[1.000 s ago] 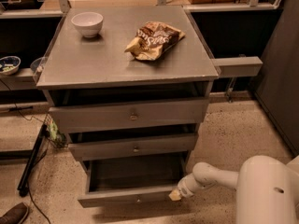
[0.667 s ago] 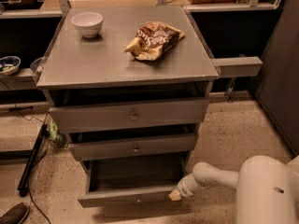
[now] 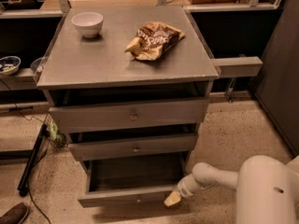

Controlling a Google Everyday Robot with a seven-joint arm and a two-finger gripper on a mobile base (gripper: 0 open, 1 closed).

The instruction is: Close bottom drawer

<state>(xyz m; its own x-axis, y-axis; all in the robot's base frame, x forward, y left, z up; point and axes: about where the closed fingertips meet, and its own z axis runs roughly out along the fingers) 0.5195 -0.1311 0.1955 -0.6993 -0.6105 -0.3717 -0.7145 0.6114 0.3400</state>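
- Almost nothing is seen to have moved since a second ago: the gripper (image 3: pixel 172 199) is still held at the right end of the bottom drawer (image 3: pixel 126 201), and the drawer is still pulled out as far as before.
- The gripper is shown only as a pale tip against the drawer's front corner. Whether contact is made there cannot be made out, but the gripper is set wide open.
- The arm (image 3: pixel 210 175) is cut off by the white robot body (image 3: pixel 266 190), which is itself cropped at the lower right edge.
- The bottom drawer is found lowest in the cabinet (image 3: pixel 93 64), well open, its dark inside exposed. Its knob (image 3: pixel 138 200) is barely discernible.
- The middle drawer (image 3: pixel 135 146) and top drawer (image 3: pixel 131 115) are each left slightly out, as earlier.
- On the cabinet top, a white bowl (image 3: pixel 88 23) and a crumpled snack bag (image 3: pixel 154 40) are unchanged, well apart.
- A shoe (image 3: pixel 14 213) is clipped at the lower left corner.
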